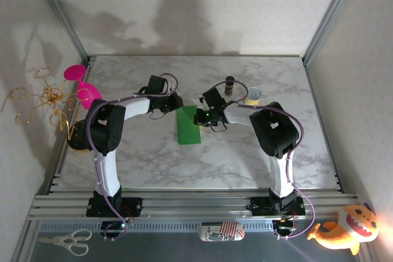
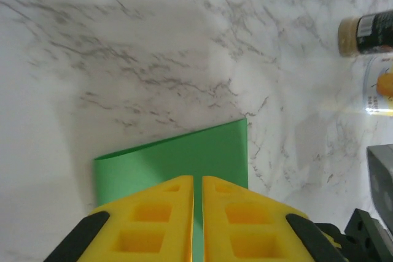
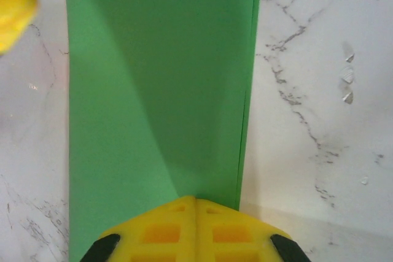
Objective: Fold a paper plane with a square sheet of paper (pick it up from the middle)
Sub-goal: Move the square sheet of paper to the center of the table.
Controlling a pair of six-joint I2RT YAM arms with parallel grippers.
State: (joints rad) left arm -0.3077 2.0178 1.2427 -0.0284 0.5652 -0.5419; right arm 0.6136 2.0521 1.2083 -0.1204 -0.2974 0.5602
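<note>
The sheet of paper (image 1: 188, 126) is bright green and lies flat on the marble table as a long rectangle, folded double. In the right wrist view its two layers (image 3: 153, 90) meet along the right-hand edge. My left gripper (image 1: 174, 104) is at the sheet's far left corner. Its yellow fingers (image 2: 198, 178) stand almost together over the green paper (image 2: 178, 154), with only a thin slit between them. My right gripper (image 1: 199, 118) is shut, its tips (image 3: 196, 199) resting on the sheet near its right edge. The paper plane is not yet made.
A dark-capped jar (image 1: 229, 84) and a yellow-white roll (image 1: 253, 96) stand just behind the right gripper. Pink scoops (image 1: 83, 87) and a tangle of wire (image 1: 43, 93) sit at the left edge. Scissors (image 1: 64, 240) and a plush toy (image 1: 344, 228) lie below the front rail.
</note>
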